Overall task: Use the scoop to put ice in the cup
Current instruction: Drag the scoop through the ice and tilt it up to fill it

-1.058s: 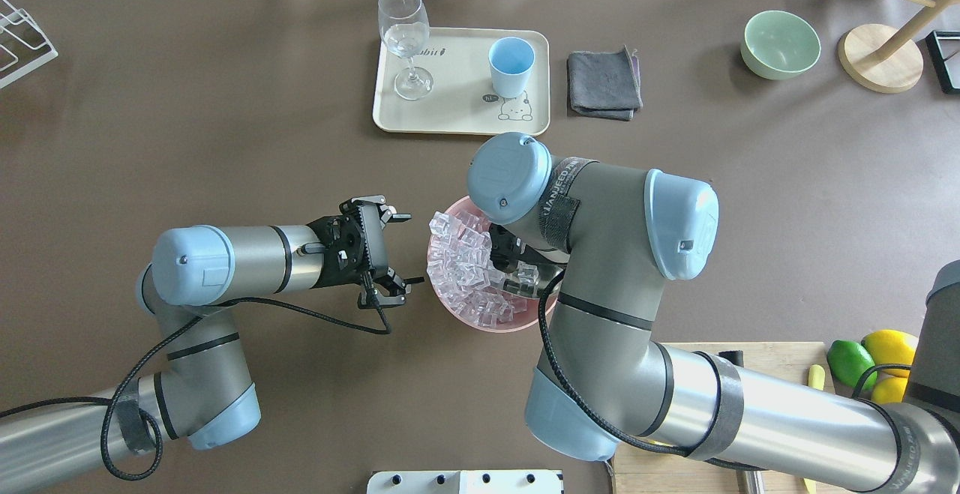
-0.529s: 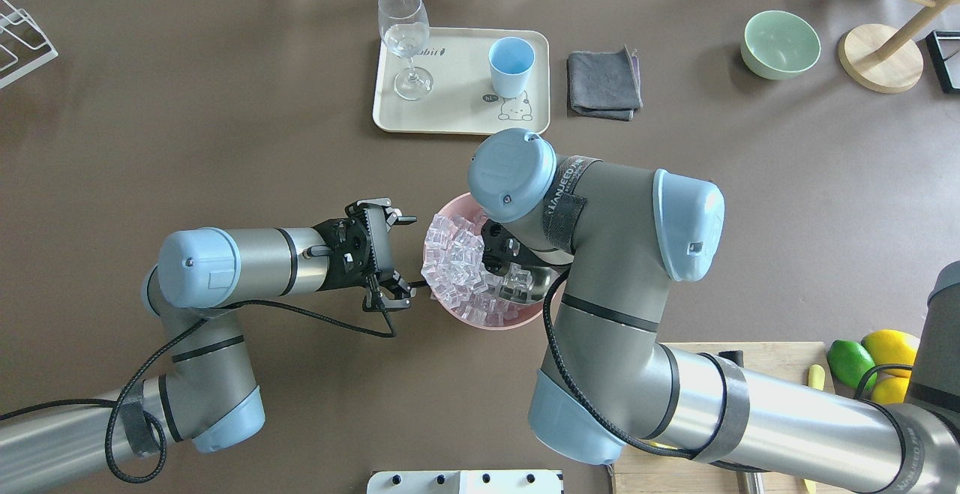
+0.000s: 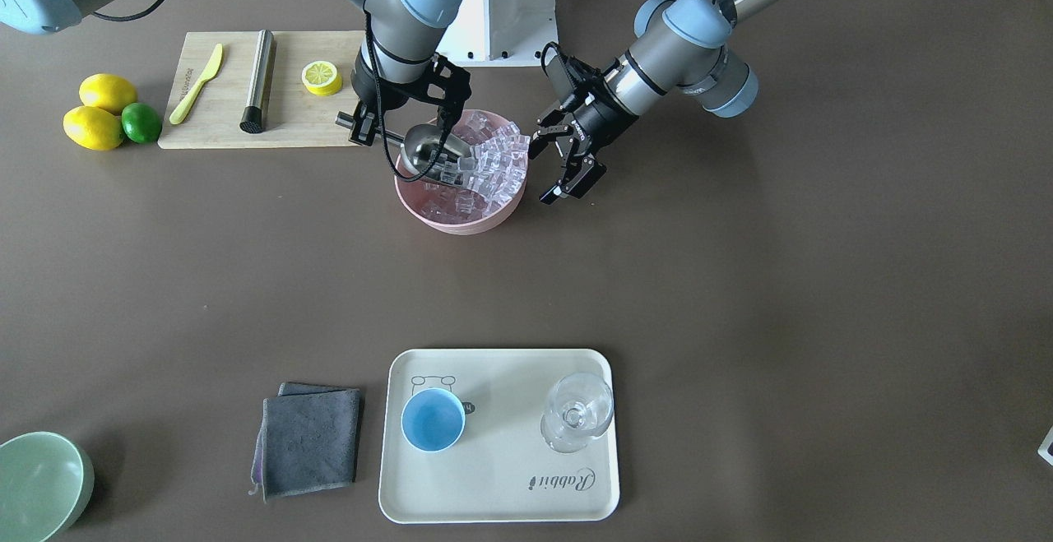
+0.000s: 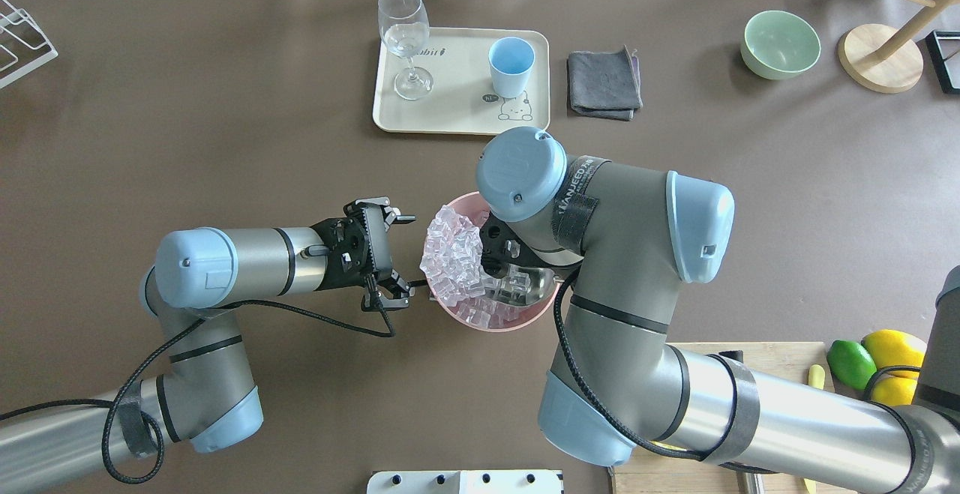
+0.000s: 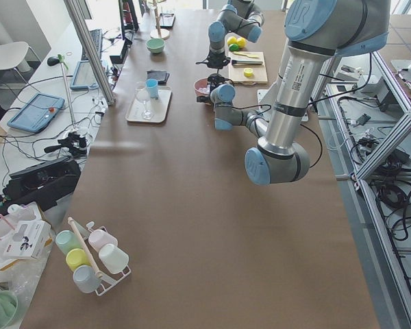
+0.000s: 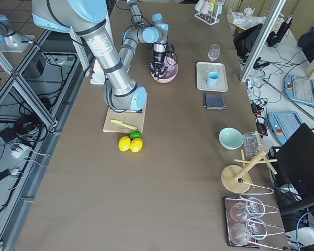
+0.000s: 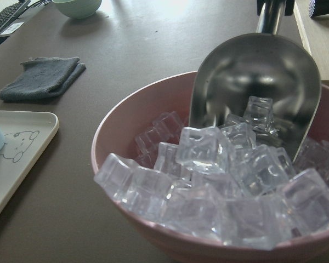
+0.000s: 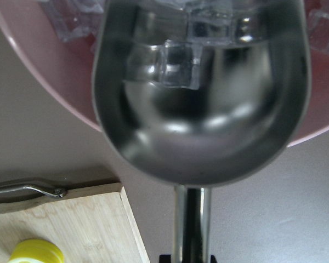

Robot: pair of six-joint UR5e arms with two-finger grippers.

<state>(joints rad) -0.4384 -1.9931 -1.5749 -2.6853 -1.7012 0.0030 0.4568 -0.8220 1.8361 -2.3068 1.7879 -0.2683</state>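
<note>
Scoop point(image 3: 425, 150) deeper into heaped ice point(image 3: 496, 165)

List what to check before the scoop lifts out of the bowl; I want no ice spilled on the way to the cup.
1. Grip: right pincer shut on the scoop by its handle: ok.
2. Load: several ice cubes lie in the scoop: ok.
3. Bowl steadied: left pincer open beside the pink bowl, contact unclear: cannot tell.
4. Cup upright, empty, on the tray: ok.
5. Wine glass stands apart from the cup: ok.
</note>
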